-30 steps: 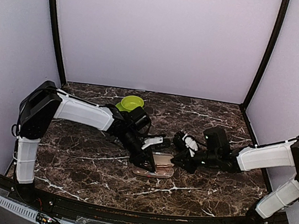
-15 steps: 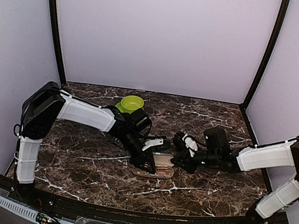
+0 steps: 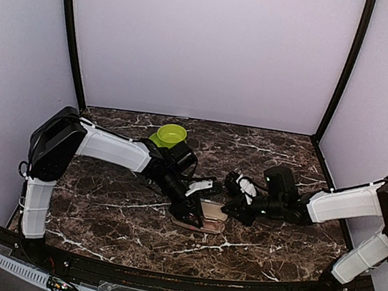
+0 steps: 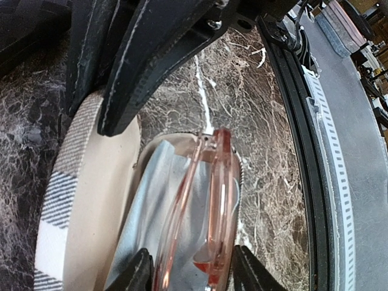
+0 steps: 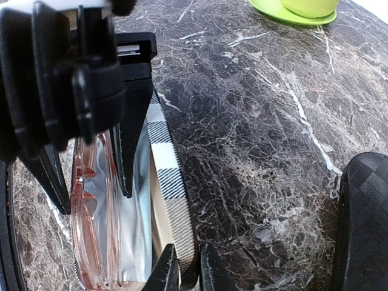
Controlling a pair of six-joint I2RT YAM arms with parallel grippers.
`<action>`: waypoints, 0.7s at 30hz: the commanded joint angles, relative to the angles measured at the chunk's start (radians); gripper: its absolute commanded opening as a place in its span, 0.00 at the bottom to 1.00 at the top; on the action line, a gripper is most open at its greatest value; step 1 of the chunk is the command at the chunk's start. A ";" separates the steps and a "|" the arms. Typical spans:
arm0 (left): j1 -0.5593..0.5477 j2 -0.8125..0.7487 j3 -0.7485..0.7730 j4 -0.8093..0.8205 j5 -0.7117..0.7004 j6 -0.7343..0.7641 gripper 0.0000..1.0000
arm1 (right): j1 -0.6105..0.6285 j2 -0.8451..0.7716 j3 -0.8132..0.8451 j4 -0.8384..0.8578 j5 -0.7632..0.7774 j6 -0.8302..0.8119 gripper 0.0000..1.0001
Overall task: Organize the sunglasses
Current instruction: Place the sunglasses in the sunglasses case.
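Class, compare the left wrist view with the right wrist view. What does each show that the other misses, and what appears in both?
Only the left wrist view shows the perforated white strip beyond the table's black front rim. Only the right wrist view shows the green bowl at the far side of the table. Both show the pink sunglasses sitting in the open striped case on the marble table.

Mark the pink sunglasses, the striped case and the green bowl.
pink sunglasses (image 4: 207, 206): left wrist view, folded frame.
striped case (image 5: 171, 176): right wrist view, checked outer edge.
green bowl (image 3: 172, 134): top external view, its inside.
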 commanded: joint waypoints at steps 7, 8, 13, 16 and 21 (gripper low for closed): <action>-0.008 -0.008 0.016 -0.010 -0.052 -0.003 0.50 | 0.029 0.004 -0.006 0.041 0.023 -0.022 0.13; -0.008 -0.012 0.017 -0.010 -0.063 -0.005 0.50 | 0.032 0.002 -0.007 0.040 0.029 -0.024 0.13; -0.011 -0.027 0.020 -0.004 -0.089 -0.007 0.51 | 0.044 0.001 -0.007 0.037 0.050 -0.033 0.12; -0.014 -0.038 0.020 0.001 -0.103 -0.012 0.52 | 0.048 0.000 -0.007 0.037 0.057 -0.037 0.11; -0.017 -0.051 0.017 0.012 -0.129 -0.015 0.53 | 0.058 -0.003 -0.008 0.037 0.070 -0.045 0.11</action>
